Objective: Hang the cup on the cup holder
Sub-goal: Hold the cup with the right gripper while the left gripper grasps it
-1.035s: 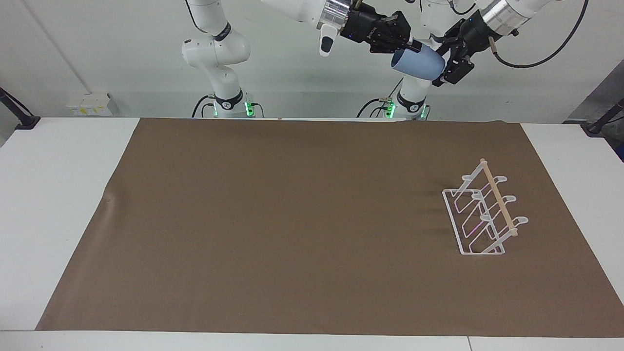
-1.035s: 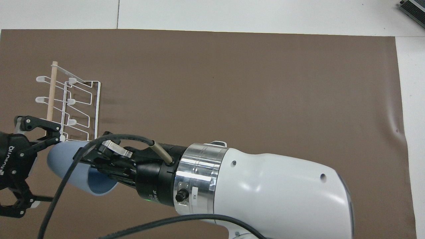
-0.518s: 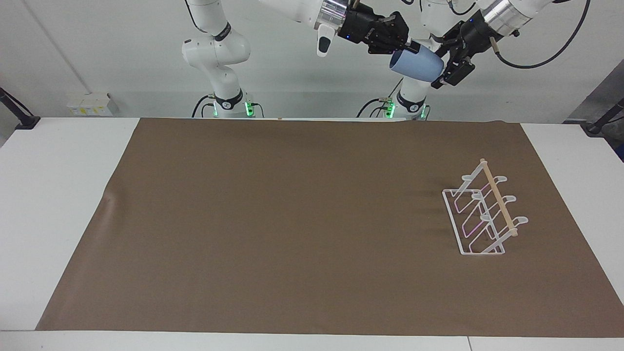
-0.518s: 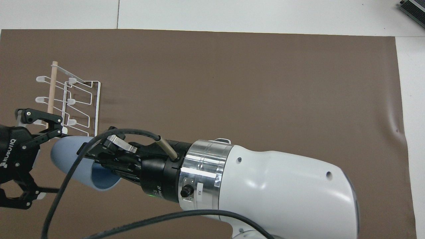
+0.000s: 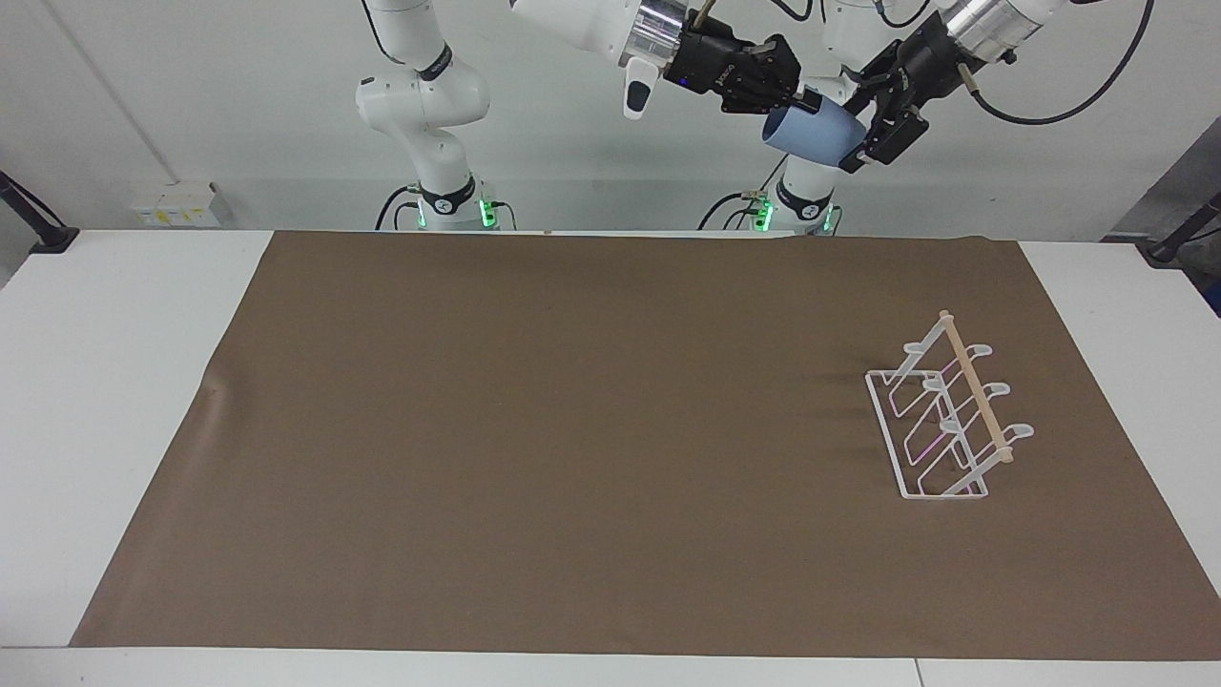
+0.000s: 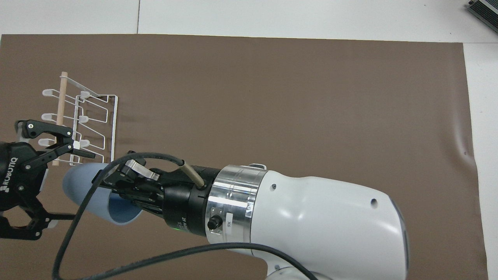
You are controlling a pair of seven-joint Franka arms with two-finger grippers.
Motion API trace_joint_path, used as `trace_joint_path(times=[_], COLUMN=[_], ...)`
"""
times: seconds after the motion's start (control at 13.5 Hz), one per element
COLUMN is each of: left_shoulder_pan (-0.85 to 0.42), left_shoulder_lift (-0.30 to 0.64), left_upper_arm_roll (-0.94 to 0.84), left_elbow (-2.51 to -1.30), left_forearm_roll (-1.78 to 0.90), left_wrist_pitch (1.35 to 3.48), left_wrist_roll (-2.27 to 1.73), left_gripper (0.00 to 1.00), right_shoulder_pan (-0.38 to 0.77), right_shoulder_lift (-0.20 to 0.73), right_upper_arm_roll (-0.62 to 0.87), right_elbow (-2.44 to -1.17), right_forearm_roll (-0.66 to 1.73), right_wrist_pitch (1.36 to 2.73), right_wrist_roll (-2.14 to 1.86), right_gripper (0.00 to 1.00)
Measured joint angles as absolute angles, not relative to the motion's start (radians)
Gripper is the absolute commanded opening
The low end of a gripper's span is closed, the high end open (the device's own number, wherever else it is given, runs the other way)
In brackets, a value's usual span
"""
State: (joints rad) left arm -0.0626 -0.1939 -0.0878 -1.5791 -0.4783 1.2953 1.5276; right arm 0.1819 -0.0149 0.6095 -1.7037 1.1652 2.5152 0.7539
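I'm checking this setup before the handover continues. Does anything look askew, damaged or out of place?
Nothing looks damaged. The cup holder stands upright with no cup on it; the cup is in the air, on its side, in the right gripper, with the left gripper open around its base.

Cup in right gripper

White glossy arms, silver wrist rings, black tools with white lettering, black cables, green lights at both bases.

White wall, white table, brown mat
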Motion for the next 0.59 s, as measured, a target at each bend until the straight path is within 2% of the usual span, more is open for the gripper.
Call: trace_joint_path(times=[0.59], left_shoulder_pan=[-0.063], left_shoulder_lift=[-0.218], left_upper_arm_roll=[-0.107], left_elbow=[-1.621], left_forearm_roll=[-0.533], left_wrist_pitch=[1.315], left_wrist_roll=[1.45], left_gripper=[1.0], right_shoulder_pan=[0.188], right_shoulder_lift=[-0.015], right_upper_arm_roll=[0.61], right_elbow=[-1.704], right_forearm_roll=[1.165], right_wrist_pitch=[2.514], right_wrist_roll=[0.754], right_gripper=[0.0])
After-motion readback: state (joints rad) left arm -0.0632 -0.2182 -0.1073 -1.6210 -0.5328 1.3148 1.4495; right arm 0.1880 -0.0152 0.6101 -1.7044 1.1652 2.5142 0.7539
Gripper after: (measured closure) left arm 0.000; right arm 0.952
